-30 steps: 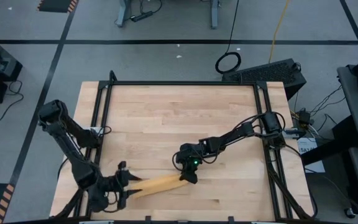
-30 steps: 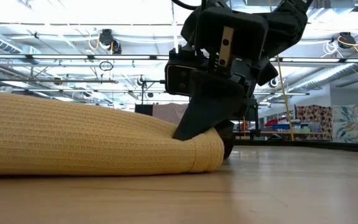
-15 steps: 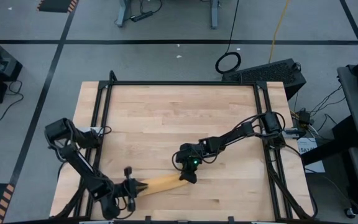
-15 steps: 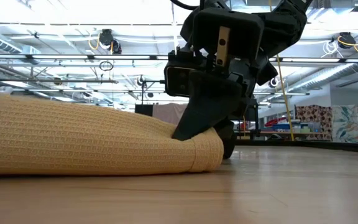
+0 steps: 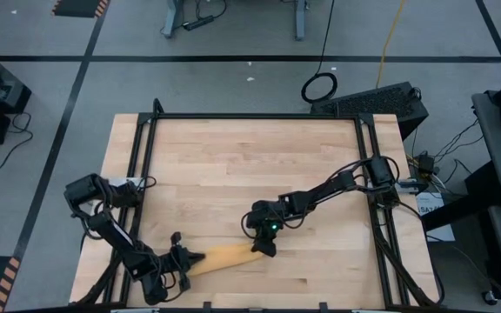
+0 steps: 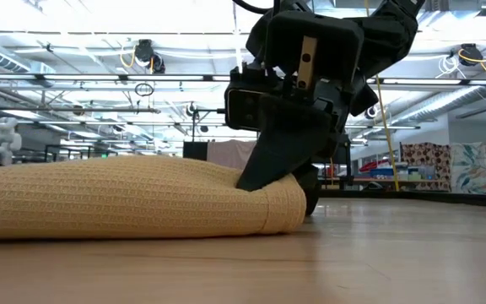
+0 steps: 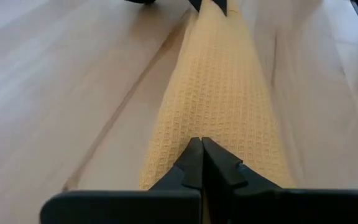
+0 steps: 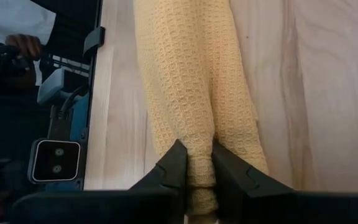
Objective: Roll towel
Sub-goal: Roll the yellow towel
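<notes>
The mustard-yellow towel (image 5: 224, 256) lies as a long roll on the wooden table, close to its near edge, its underside on the wood (image 6: 125, 198). My left gripper (image 5: 191, 258) is at the roll's left end, fingers shut together (image 7: 201, 144) on the cloth (image 7: 216, 93). My right gripper (image 5: 262, 249) is at the roll's right end, shut on a bunch of the towel (image 8: 185, 74). In the low view only the right gripper (image 6: 264, 181) shows. My left gripper slants down, coming from the table's left along the roll, with its shut fingertips (image 7: 194, 155) on top of the towel's left end (image 7: 173, 149). Whether any cloth is caught between them I cannot tell. My right gripper pinches a raised fold at the towel's right end (image 8: 199, 146) between its two fingers. The fingers (image 6: 272, 169) slant down from above and from the right. The end bulges out under them (image 6: 285, 211) and rests on the table.
Black frame rails (image 5: 146, 156) run along the table's left, far and right sides. A small camera box (image 8: 56, 160) stands at the near edge beside the roll. Bare wood (image 5: 250, 165) stretches toward the far edge.
My left gripper has shut from wide open and has shifted a little toward the right, onto the roll's left end. The towel's left part has sunk lower and flatter; its right end under my right gripper has stayed put.
</notes>
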### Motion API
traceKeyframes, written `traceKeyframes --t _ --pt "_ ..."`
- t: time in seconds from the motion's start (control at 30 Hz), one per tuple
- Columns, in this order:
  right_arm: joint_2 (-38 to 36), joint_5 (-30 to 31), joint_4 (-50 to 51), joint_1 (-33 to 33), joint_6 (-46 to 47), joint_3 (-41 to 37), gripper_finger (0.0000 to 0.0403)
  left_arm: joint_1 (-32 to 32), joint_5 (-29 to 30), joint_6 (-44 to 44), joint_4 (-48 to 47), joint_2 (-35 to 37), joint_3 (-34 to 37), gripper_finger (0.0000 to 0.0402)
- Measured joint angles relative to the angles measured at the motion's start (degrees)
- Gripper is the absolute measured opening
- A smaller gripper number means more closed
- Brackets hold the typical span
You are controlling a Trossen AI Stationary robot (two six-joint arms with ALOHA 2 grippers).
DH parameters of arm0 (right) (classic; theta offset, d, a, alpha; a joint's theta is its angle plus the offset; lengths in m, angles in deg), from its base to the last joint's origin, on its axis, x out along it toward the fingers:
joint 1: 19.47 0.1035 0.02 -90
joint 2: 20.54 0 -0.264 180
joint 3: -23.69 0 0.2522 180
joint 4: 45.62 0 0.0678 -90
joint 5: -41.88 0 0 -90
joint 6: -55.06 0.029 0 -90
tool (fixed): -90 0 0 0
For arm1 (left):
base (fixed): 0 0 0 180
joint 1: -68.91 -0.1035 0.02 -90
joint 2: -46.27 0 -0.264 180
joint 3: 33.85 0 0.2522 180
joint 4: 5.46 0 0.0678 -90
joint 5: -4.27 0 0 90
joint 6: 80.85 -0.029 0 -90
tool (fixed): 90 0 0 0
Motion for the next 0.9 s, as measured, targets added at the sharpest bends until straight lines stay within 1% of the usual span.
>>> traceKeyframes --t 0.07,0.17,0.3,0.4,0.47,0.6,0.67,0.73,0.8,0.9 --pt "-0.45 0.39 -0.17 -0.08 -0.16 -0.06 0.0054 -0.05 -0.05 0.35 0.61 -0.83 0.00 0.0005" --pt "-2.21 3.49 0.75 -0.10 -2.37 -0.18 0.0082 -0.15 -0.17 1.58 1.22 -1.52 0.00 0.0005" --pt "-6.61 9.53 3.18 -0.14 -8.27 -0.29 0.0126 0.03 -0.75 2.93 1.37 -1.54 0.00 0.0005" --pt "-9.86 15.35 2.25 0.33 -13.80 -0.29 0.0158 0.07 -1.00 2.95 1.69 -1.54 0.00 0.0005" --pt "-10.65 18.13 -0.23 1.19 -16.26 -0.18 0.0176 0.07 -1.02 2.93 1.69 -1.54 0.00 0.0005" --pt "-9.95 17.86 -5.98 3.38 -20.78 -0.16 0.0198 0.07 -1.23 3.00 1.70 -1.54 0.00 0.0005" --pt "-8.56 17.78 -10.51 4.92 -24.10 -0.07 0.0198 0.02 -1.54 3.00 1.92 -1.54 0.00 0.0005" --pt "-6.53 18.18 -15.94 6.45 -27.57 -0.07 0.0188 0.02 -1.59 3.02 1.90 -1.54 0.00 0.0005" --pt "-4.32 18.29 -23.26 7.69 -30.07 -0.07 0.0166 0.00 -1.61 3.02 1.90 -1.54 0.00 0.0005" --pt "-0.92 19.03 -33.28 8.80 -32.71 -0.03 0.0116 -0.02 -1.63 3.06 1.90 -1.54 0.00 0.0005"
